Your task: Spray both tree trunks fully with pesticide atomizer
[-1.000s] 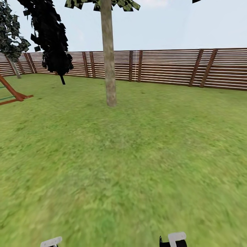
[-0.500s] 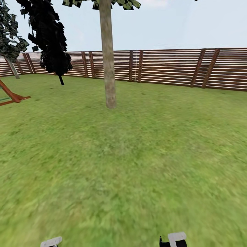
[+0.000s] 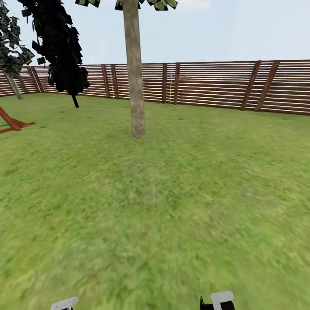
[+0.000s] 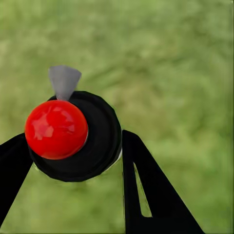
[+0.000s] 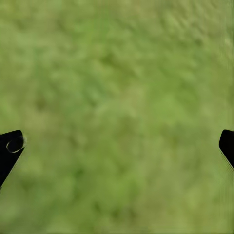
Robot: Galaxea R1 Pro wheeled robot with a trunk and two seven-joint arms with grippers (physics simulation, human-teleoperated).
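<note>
Pesticide atomizer (image 4: 73, 136), black-bodied with a red round top and a grey nozzle, clamped between the two black fingers (image 4: 146, 190) of the left pincer (image 4: 73, 161), seen from above with blurred green grass under it. Right pincer (image 5: 117, 146) spread wide over the lawn, one dark fingertip at each edge of its wrist view, nothing between them. Low in the head view, two pale bits of the arms (image 3: 221, 298) just above the frame's lower edge, with dark casing beside the right one. Beyond them, open green lawn (image 3: 172, 206) up to the tree trunk (image 3: 134, 73), a straight mottled grey-tan column rising upright, foliage only at the very top. Left of the trunk and farther back, a dark narrow cypress (image 3: 60, 47); further left of it, a red-brown sloping wooden frame (image 3: 10, 122) on the grass and another small tree (image 3: 10, 51). Behind the trunk, a brown horizontal-slat fence (image 3: 206, 86) along the whole lawn edge, pale sky above.
</note>
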